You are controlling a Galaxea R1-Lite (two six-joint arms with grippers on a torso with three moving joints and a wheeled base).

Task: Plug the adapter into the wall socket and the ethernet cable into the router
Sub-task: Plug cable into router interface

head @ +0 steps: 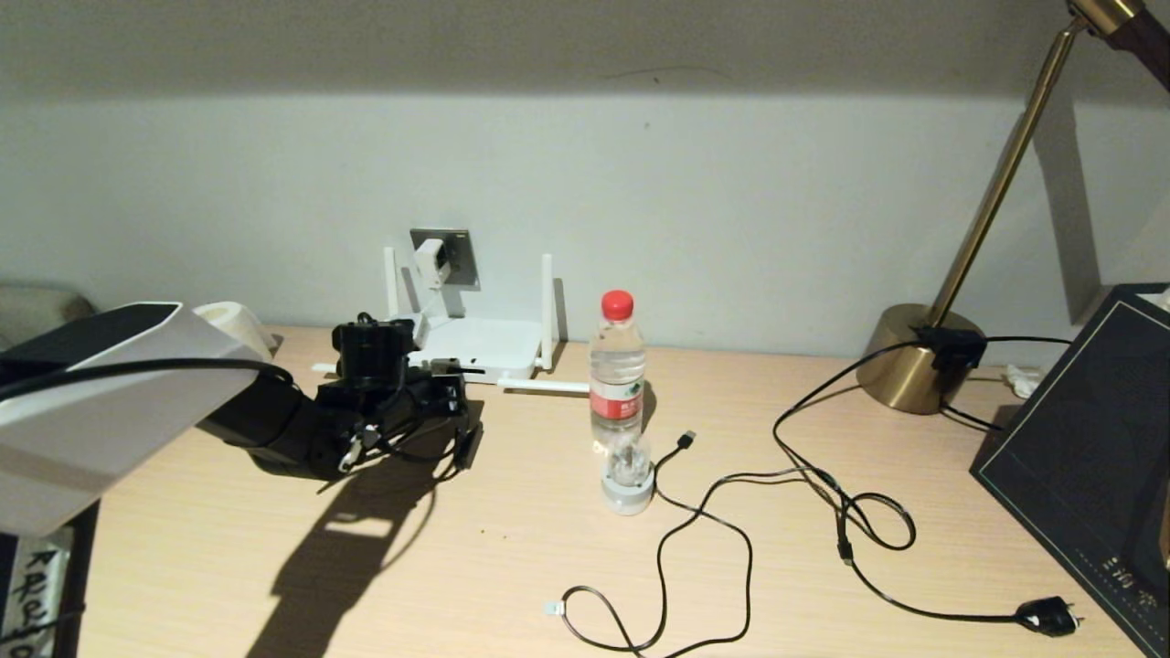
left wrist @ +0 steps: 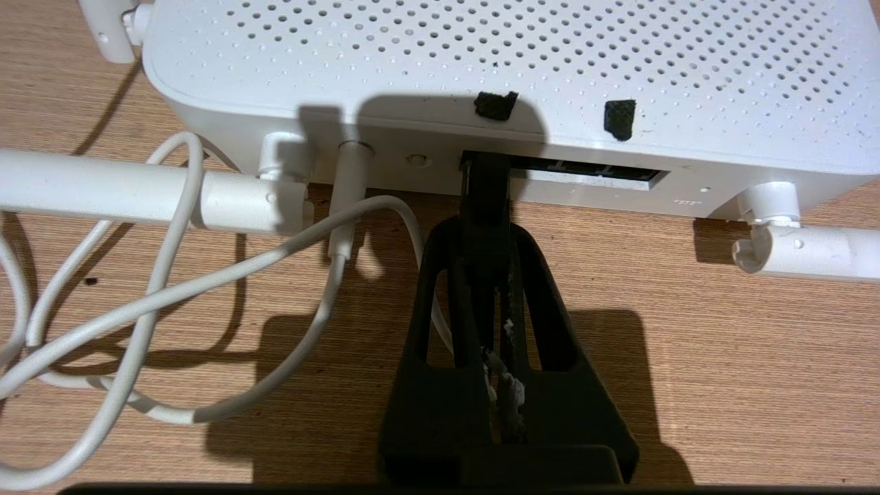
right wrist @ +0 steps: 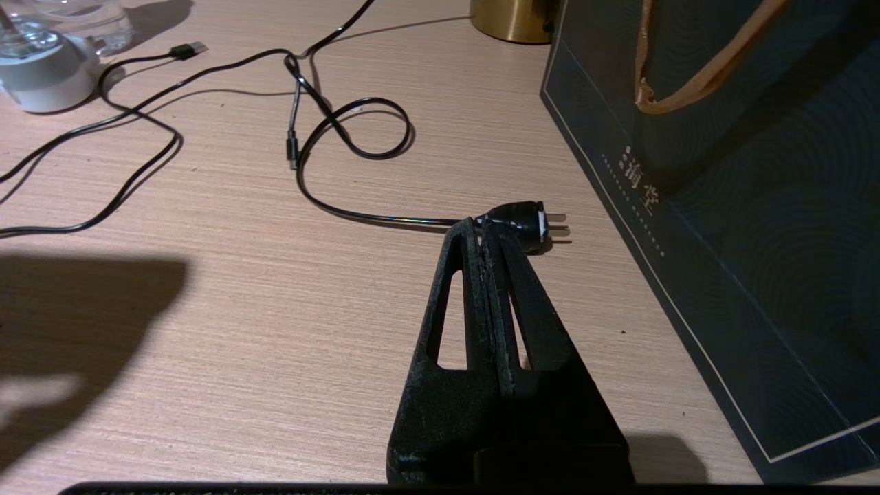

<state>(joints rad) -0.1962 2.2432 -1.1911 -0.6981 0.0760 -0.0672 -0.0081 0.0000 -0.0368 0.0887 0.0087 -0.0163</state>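
The white router (head: 480,343) lies below the grey wall socket (head: 454,259), with two antennas up and two folded onto the desk. The white adapter (head: 428,259) sits in the socket. Its thin white cord (left wrist: 165,295) loops on the desk and is plugged into the router's (left wrist: 522,55) port edge. My left gripper (head: 454,382) (left wrist: 485,230) is shut on the black boot of the ethernet cable (left wrist: 483,192), whose tip is inside the leftmost port of the port row. The clear connector is hidden. My right gripper (right wrist: 482,232) is shut and empty above the desk.
A water bottle (head: 618,366) stands right of the router above a small grey-based glass object (head: 627,480). A black USB-tipped cable (head: 687,440) and a black cord with a chunky plug (head: 1049,616) (right wrist: 524,221) trail over the desk. A brass lamp (head: 919,356) and a dark bag (head: 1088,457) stand at the right.
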